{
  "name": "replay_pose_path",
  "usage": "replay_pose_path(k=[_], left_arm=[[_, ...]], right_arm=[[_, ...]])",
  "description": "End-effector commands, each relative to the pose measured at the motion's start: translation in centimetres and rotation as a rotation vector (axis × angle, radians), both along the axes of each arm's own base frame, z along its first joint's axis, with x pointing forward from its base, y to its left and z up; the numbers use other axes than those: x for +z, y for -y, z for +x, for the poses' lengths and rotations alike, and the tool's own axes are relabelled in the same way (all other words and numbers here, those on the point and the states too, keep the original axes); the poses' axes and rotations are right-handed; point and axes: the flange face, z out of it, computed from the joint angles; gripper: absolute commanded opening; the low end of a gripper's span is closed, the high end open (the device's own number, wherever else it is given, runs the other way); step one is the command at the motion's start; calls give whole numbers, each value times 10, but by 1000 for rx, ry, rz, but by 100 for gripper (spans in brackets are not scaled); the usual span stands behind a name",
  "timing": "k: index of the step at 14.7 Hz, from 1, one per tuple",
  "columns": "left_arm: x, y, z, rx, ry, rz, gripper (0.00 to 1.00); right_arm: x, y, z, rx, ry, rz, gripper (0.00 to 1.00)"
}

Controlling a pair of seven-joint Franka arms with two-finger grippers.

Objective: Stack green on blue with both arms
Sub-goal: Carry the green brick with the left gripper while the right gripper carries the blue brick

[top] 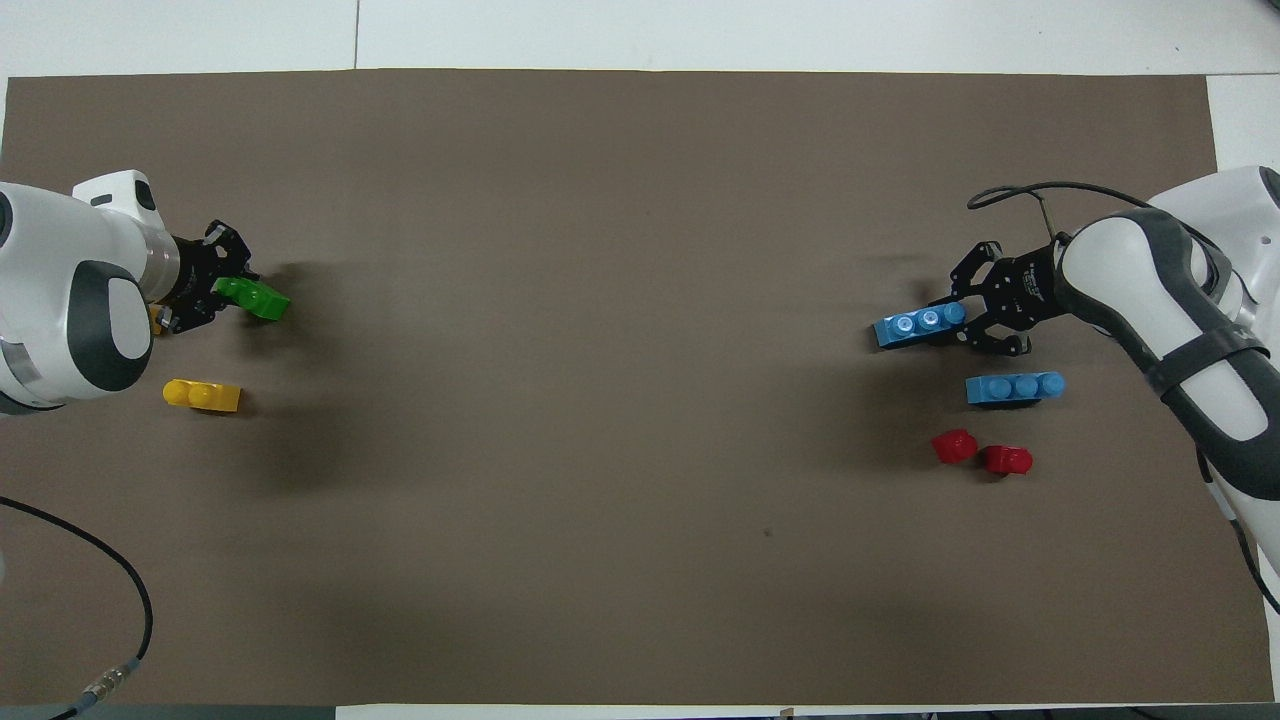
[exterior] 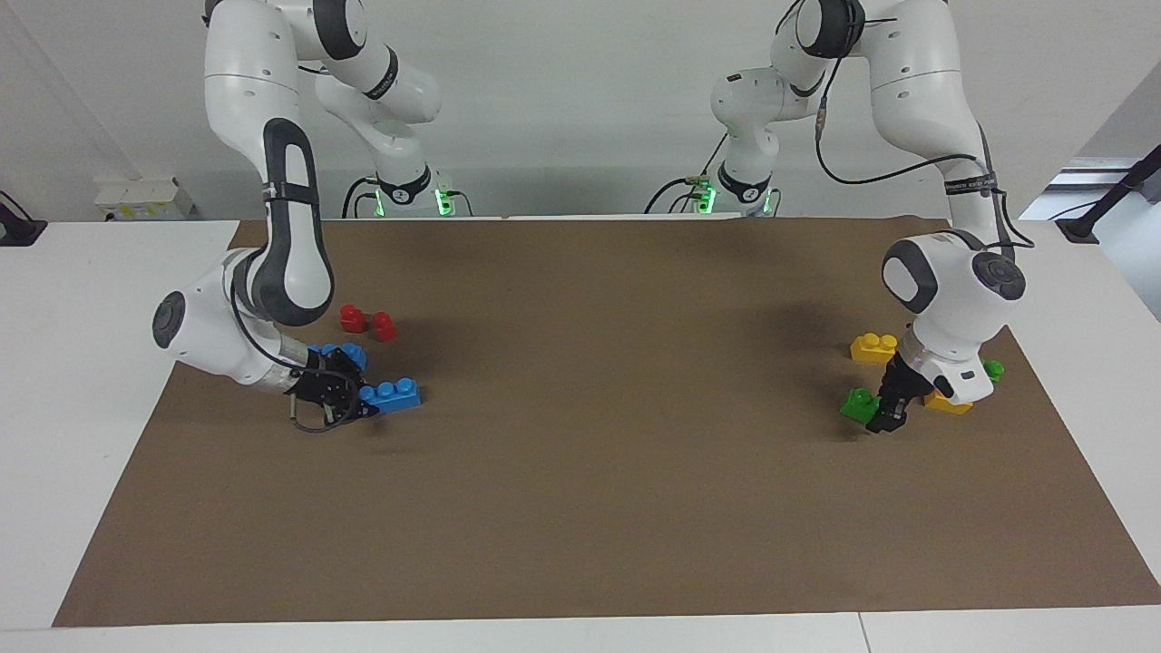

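At the right arm's end of the brown mat, my right gripper is shut on one end of a light blue three-stud brick that lies low on the mat. A second blue brick lies just nearer to the robots, partly hidden by the wrist in the facing view. At the left arm's end, my left gripper is shut on a green two-stud brick, also down at mat level.
Two red one-stud bricks lie near the second blue brick. A yellow brick sits nearer to the robots than the held green one. Another yellow brick and a second green brick lie under the left wrist.
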Motion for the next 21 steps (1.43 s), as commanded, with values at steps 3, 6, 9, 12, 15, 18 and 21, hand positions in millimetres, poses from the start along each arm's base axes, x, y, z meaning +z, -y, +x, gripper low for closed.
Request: replay_pose_path(k=[3, 6, 9, 12, 15, 18, 21], left_arm=[[3, 1, 2, -4, 14, 22, 0], [19, 4, 1, 0, 5, 20, 0], [60, 21, -8, -18, -21, 17, 0], [93, 65, -22, 80, -58, 4, 0], [122, 118, -39, 210, -82, -7, 0], [149, 174, -61, 325, -92, -15, 0], [161, 229, -80, 453, -83, -33, 0]], right_arm=[[58, -15, 22, -57, -18, 36, 0], [107, -88, 19, 25, 3, -14, 0], [128, -144, 9, -8, -24, -34, 0], [131, -204, -4, -19, -61, -46, 0], [127, -243, -16, -72, -56, -59, 0], [111, -279, -38, -115, -23, -69, 0], [93, -315, -61, -159, 33, -77, 0]])
